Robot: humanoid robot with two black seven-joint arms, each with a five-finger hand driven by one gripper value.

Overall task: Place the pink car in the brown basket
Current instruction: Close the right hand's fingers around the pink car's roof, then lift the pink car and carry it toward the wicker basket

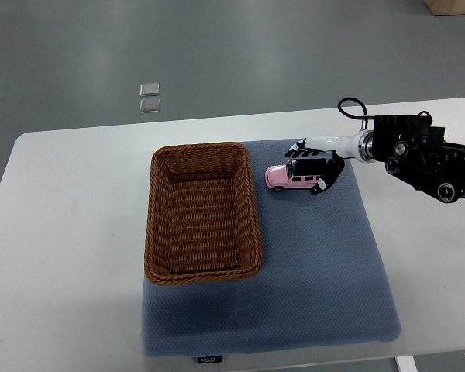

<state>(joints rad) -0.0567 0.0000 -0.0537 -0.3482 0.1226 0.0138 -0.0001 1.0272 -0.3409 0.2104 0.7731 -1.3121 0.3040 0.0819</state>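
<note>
The pink car (289, 177), a small toy with a black roof, lies on the blue-grey mat (318, 271) just right of the brown basket (204, 212). The woven basket is rectangular and holds nothing. My right hand (316, 164) comes in from the right edge and sits right at the car's rear and roof. Its black-tipped fingers (326, 180) are spread around the car's right end, not closed on it. The car rests on the mat. The left arm is out of view.
The mat covers the middle of a white table (70, 232). Two small clear squares (149, 97) lie on the grey floor beyond the table's far edge. My right forearm (430, 159) hangs over the table's right part.
</note>
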